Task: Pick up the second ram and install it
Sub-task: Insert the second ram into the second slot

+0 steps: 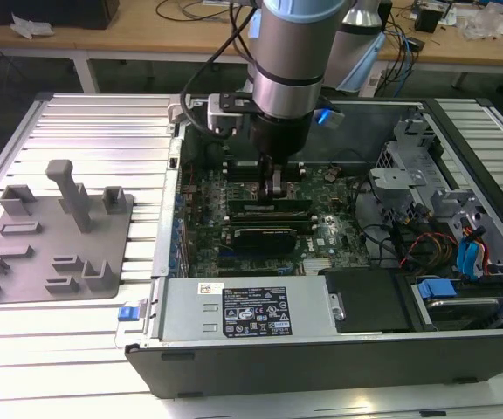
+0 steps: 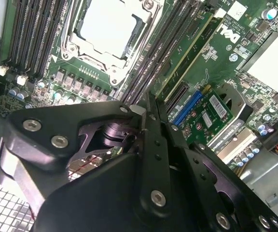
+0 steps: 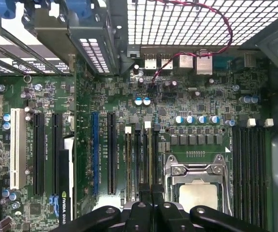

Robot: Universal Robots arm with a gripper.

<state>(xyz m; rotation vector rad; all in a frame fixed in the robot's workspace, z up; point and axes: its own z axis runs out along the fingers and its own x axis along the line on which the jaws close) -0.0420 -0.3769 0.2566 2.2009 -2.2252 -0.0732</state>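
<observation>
My fingers (image 2: 154, 140) are pressed together (pinching nothing) right above the second ram (image 2: 187, 53), I think so they can push it down snug.

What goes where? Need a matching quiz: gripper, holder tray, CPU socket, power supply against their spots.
1 gripper
2 holder tray
3 CPU socket
4 power supply

A on the table, at the exterior view's left of the case
B low over the memory slots
C flanked by memory slots on both sides
D inside the case, bearing a label

Pairs: 1-B, 2-A, 3-C, 4-D
</observation>
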